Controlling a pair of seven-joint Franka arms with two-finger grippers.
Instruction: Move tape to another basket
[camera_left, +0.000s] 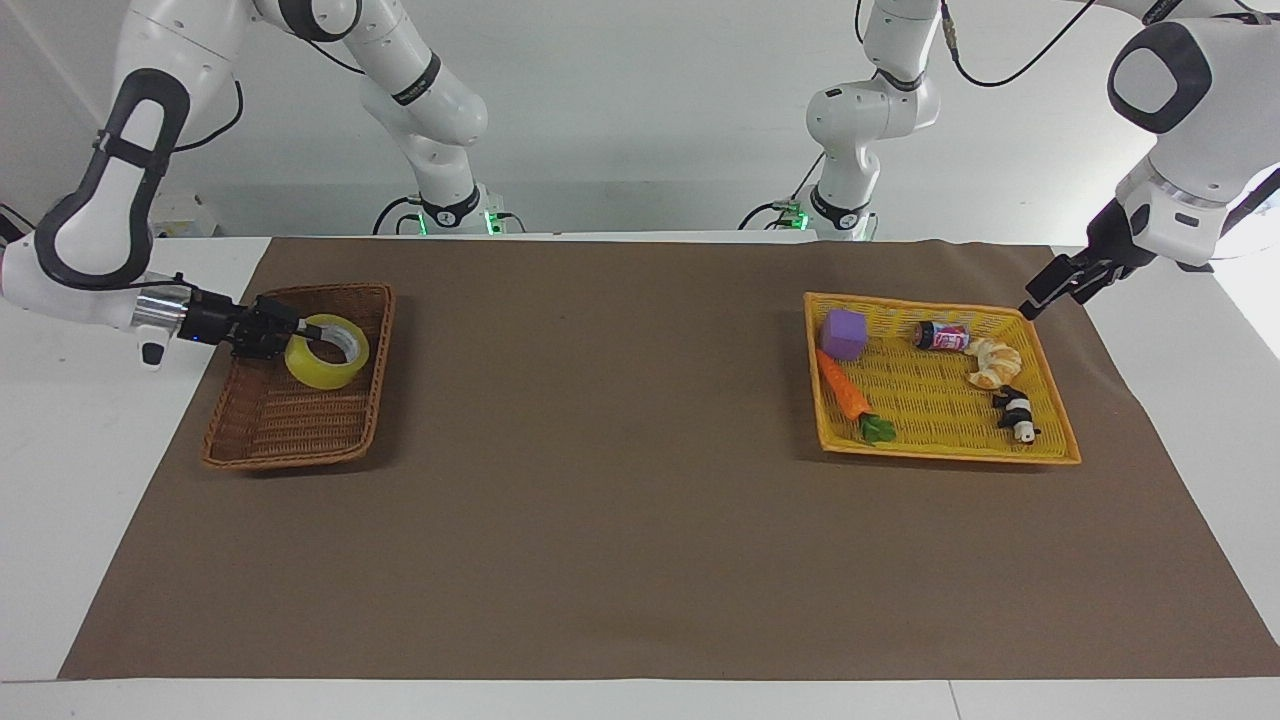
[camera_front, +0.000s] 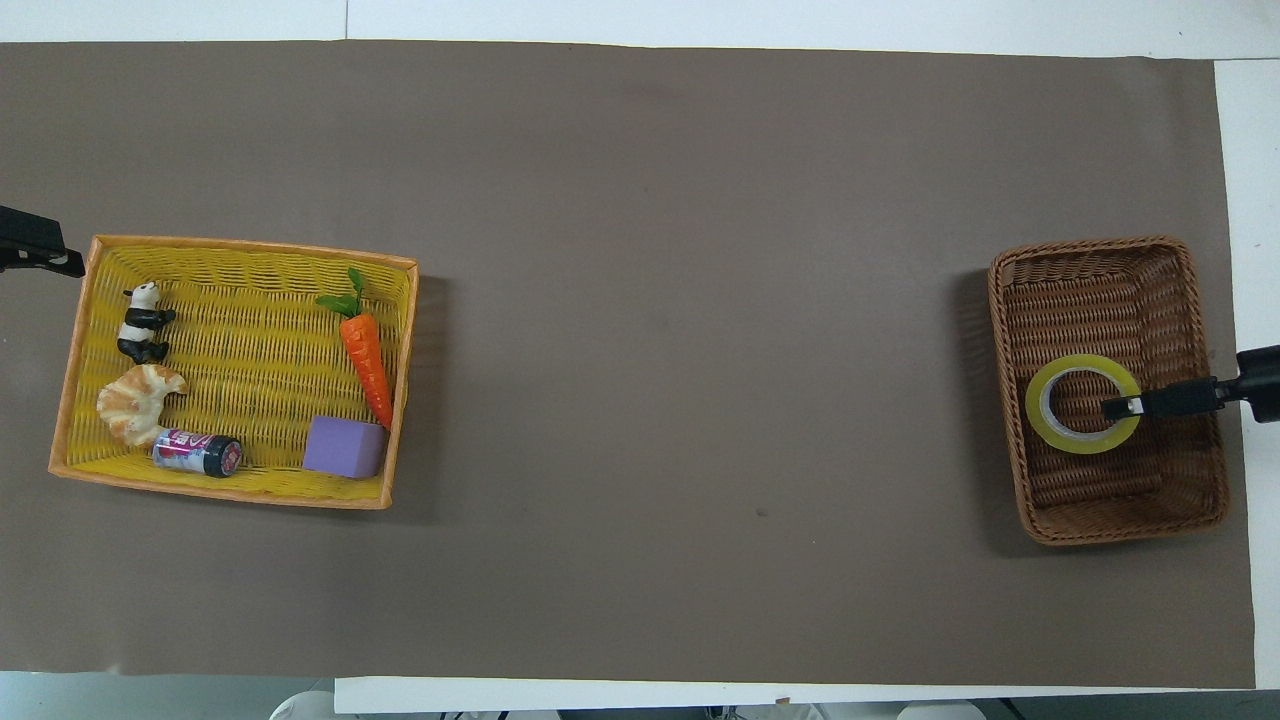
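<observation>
Tape: wide ring of translucent yellow packing tape with a white inner core (camera_left: 327, 351), low inside the brown woven wicker basket with flared sides (camera_left: 270, 440), in the part of it nearer the robots; appears down on or just above the weave, cannot tell which.
Right gripper: (camera_left: 303, 328) reaching in over the basket's outer rim, fingers pinched shut on the tape's wall, one over the ring's upper face and one under its lower face.
Left gripper: (camera_left: 1032, 306) up in the air just off the corner of the flat bright yellow-orange plastic-weave tray (camera_left: 1050, 440), fingers spread, holding nothing; arm waiting.
Tray contents: purple block (camera_left: 845, 333), orange toy carrot (camera_left: 842, 390), small printed can (camera_left: 941, 336), croissant (camera_left: 993, 362), panda figure (camera_left: 1016, 412).
Surface: brown mat (camera_left: 640, 520) over the table, both baskets at its two ends, well apart.
Stage: judged as the set-down; only release and withdrawal left.
Risk, sticking: tape wall clinging to a finger at release, dragging the ring up with the retreat.
Risk, snag: lower finger catching the white core if pulled sideways before the fingers part, tipping the ring over the rim.
Risk, basket shift: light wicker sliding on the mat if the fingers press or hook the side wall.
Risk, roll: ring landing on edge and rolling toward a flared side.
</observation>
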